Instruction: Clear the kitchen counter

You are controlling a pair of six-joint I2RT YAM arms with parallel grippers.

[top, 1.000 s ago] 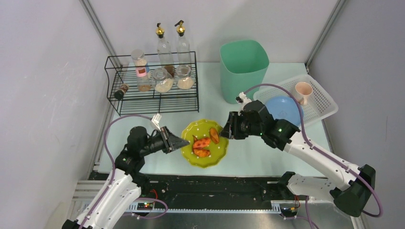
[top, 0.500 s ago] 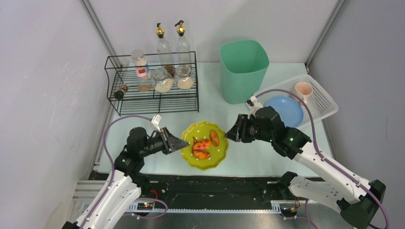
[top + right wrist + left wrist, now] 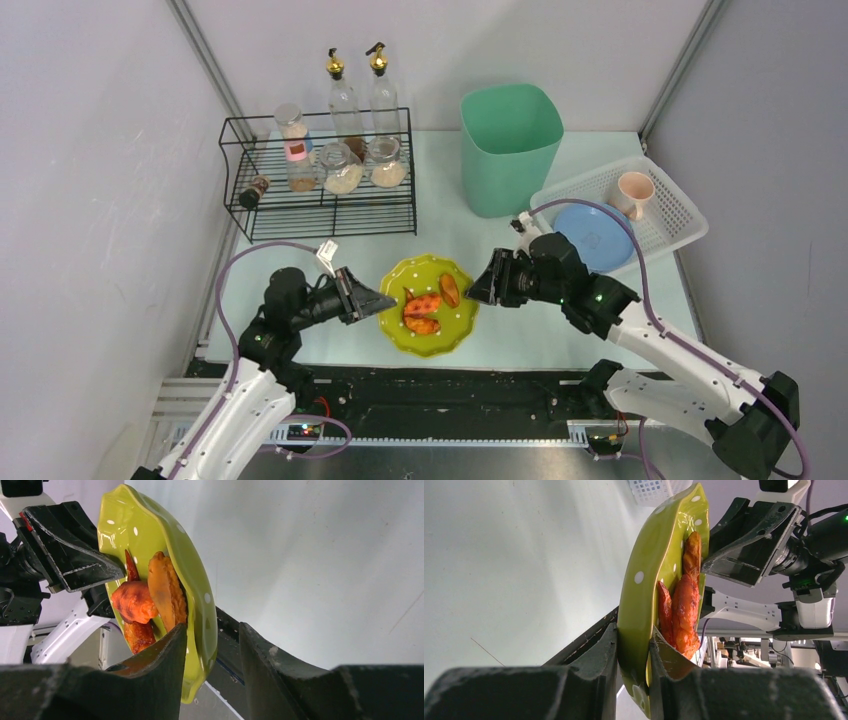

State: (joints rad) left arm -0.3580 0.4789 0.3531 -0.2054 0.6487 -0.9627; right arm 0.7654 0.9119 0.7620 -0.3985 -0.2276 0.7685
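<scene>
Green plate (image 3: 644, 575) pinched by left end effector (image 3: 633, 639), wrist-seen.

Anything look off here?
Nothing spilled or broken. One small jar at the wire rack's left end looks tipped on its side; the others stand upright. The green plate holds food, left end effector clamped on its rim.

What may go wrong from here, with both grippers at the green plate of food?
1. The left gripper holds the green plate only by its rim; when carried, the plate may tilt and the fried food may slide onto the kitchen counter.
2. The right gripper is open around the opposite rim, one finger close to the food; closing may pinch a piece or push the plate.
</scene>
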